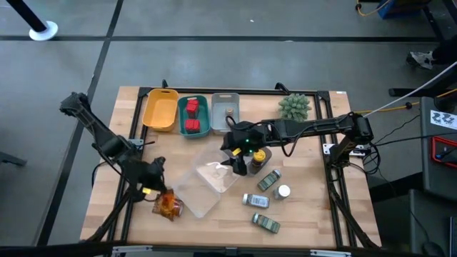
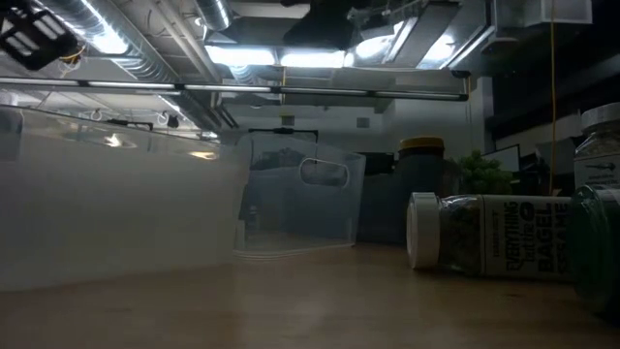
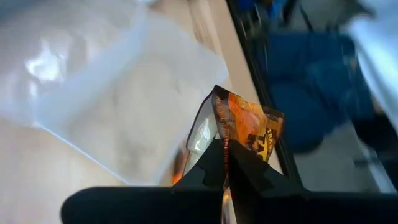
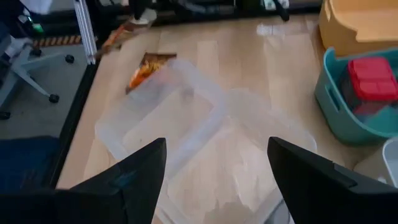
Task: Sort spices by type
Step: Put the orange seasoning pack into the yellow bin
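The left gripper (image 1: pixel 158 187) sat near the table's (image 1: pixel 114 135) front-left corner, its fingers (image 3: pixel 211 165) pinched shut on the top edge of a crinkly orange foil packet (image 1: pixel 168 205) — a thin seam grip that suited something flat and floppy. In the left wrist view the packet (image 3: pixel 249 127) hung just beside a clear tray (image 3: pixel 93 93); whether its lower end touched the table was hard to tell.

The right gripper (image 1: pixel 240 158) hovered over the middle of the table, above the second clear tray (image 1: pixel 218 173), fingers (image 4: pixel 134 171) spread wide and holding nothing, probably waiting for its next pick.

The sorting looked partly done: red cubes (image 1: pixel 192 116) already filled the teal bin (image 1: pixel 202 131), while the yellow bin (image 1: pixel 160 113) stood empty and the grey bin (image 1: pixel 224 111) beside it held little that could be made out. Unsorted spices clustered at the right front — a yellow-lidded jar (image 1: pixel 260 155), green-labelled clear jars (image 1: pixel 268 180) lying on their sides, and a white-capped bottle (image 1: pixel 283 191). They lay within the right arm's reach, which may explain why the left arm took the far packet.
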{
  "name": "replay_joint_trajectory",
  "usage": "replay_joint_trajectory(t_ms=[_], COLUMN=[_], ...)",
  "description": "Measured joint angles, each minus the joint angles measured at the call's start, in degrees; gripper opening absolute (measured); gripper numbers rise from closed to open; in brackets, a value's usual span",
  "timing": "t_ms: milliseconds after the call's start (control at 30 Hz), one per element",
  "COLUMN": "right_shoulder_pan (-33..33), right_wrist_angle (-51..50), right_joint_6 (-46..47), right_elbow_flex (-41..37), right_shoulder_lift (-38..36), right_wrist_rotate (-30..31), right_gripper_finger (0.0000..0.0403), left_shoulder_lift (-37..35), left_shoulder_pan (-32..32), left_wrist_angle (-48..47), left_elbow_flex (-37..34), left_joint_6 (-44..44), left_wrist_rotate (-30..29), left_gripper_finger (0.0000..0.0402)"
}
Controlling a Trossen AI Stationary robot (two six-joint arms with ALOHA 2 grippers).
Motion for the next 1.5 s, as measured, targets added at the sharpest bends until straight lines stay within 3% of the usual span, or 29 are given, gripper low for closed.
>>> replay_joint_trajectory(t_ms=[133, 333, 633, 767, 933, 1100, 1500], right_shoulder_pan=[0.0, 0.3, 0.3, 0.3, 0.3, 0.3, 0.3], right_wrist_angle=[3.3, 7.5, 9.7, 10.3, 12.5, 16.6, 31.0], right_joint_6=[0.0, 0.0, 0.1, 0.2, 0.2, 0.0, -4.5], right_elbow_flex=[0.0, 0.0, 0.0, 0.0, 0.0, 0.0, 0.0], right_shoulder_lift=[0.0, 0.3, 0.5, 0.5, 0.5, 0.5, 1.5], right_wrist_rotate=[0.9, 7.6, 7.9, 9.1, 16.8, 15.6, 15.3], right_gripper_finger=[0.0280, 0.0280, 0.0280, 0.0280, 0.0280, 0.0280, 0.0280], left_shoulder_lift=[-3.2, -4.1, -5.7, -7.4, -8.7, -9.2, -7.8], left_shoulder_pan=[1.4, 6.7, 14.9, 17.4, 19.5, 21.0, 21.9], left_wrist_angle=[1.6, 10.0, 14.8, 17.6, 24.9, 29.5, 37.1], left_elbow_flex=[0.0, 0.0, 0.0, 0.0, 0.0, 0.0, 0.0], left_joint_6=[-0.8, 4.9, 11.6, 13.0, 20.0, 24.2, 25.1], left_wrist_rotate=[-7.0, -18.2, -29.0, -31.6, -32.8, -33.1, -32.7], left_gripper_finger=[0.0000, 0.0000, 0.0000, 0.0000, 0.0000, 0.0000, 0.0000])
